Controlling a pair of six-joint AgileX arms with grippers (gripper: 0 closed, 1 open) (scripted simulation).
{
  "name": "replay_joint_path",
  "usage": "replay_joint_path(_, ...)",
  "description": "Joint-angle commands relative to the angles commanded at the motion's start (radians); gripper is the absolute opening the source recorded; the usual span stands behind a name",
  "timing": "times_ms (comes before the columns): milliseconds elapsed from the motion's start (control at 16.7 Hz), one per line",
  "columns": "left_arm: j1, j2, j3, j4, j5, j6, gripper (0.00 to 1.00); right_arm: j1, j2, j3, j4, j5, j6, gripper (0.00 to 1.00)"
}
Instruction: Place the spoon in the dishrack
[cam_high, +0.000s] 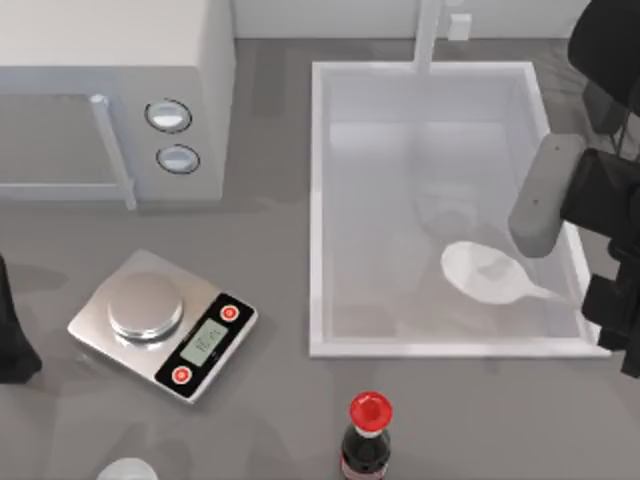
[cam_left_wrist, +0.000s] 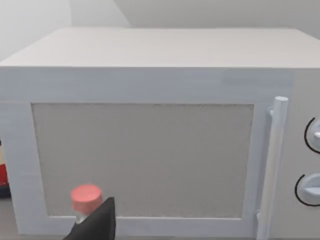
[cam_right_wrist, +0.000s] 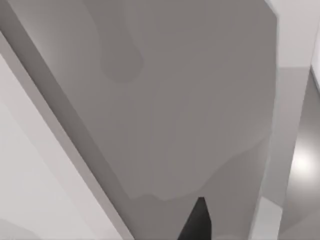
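Top view: the spoon (cam_high: 487, 272) lies in the lower right part of the white sink (cam_high: 316, 200), bowl toward the frame's centre, handle running right under the right arm (cam_high: 590, 190). Whether this arm's fingers are apart or closed cannot be told. The left arm (cam_high: 12, 325) sits at the left edge, beside the scale (cam_high: 160, 325); its fingers likewise cannot be judged. A bottle (cam_high: 366, 440) stands at lower centre, a microwave (cam_high: 110, 90) at upper left.

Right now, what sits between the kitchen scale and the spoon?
In the top view, the sink's white left wall stands between the scale and the spoon.
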Motion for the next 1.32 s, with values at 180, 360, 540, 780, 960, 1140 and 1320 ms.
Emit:
replay_joint_path(180, 0.000, 0.000, 0.000, 0.000, 0.000, 0.000, 1.00, -0.007, -0.002, -0.003, 0.014, -0.007, 0.006, 0.00)
replay_joint_path(360, 0.000, 0.000, 0.000, 0.000, 0.000, 0.000, 1.00, -0.094, -0.038, -0.013, 0.103, -0.054, 0.042, 0.00)
replay_joint_path(540, 0.000, 0.000, 0.000, 0.000, 0.000, 0.000, 1.00, -0.254, -0.096, -0.043, 0.277, -0.137, 0.113, 0.00)
replay_joint_path(780, 0.000, 0.000, 0.000, 0.000, 0.000, 0.000, 1.00, -0.540, -0.189, -0.115, 0.609, -0.274, 0.237, 0.00)
replay_joint_path(960, 0.000, 0.000, 0.000, 0.000, 0.000, 0.000, 1.00, -0.772, -0.274, -0.179, 0.887, -0.383, 0.335, 0.00)
replay_joint_path(1140, 0.000, 0.000, 0.000, 0.000, 0.000, 0.000, 1.00, -0.985, -0.368, -0.235, 1.132, -0.486, 0.427, 0.00)
replay_joint_path(1320, 0.000, 0.000, 0.000, 0.000, 0.000, 0.000, 1.00, -1.141, -0.446, -0.273, 1.294, -0.565, 0.503, 0.00)
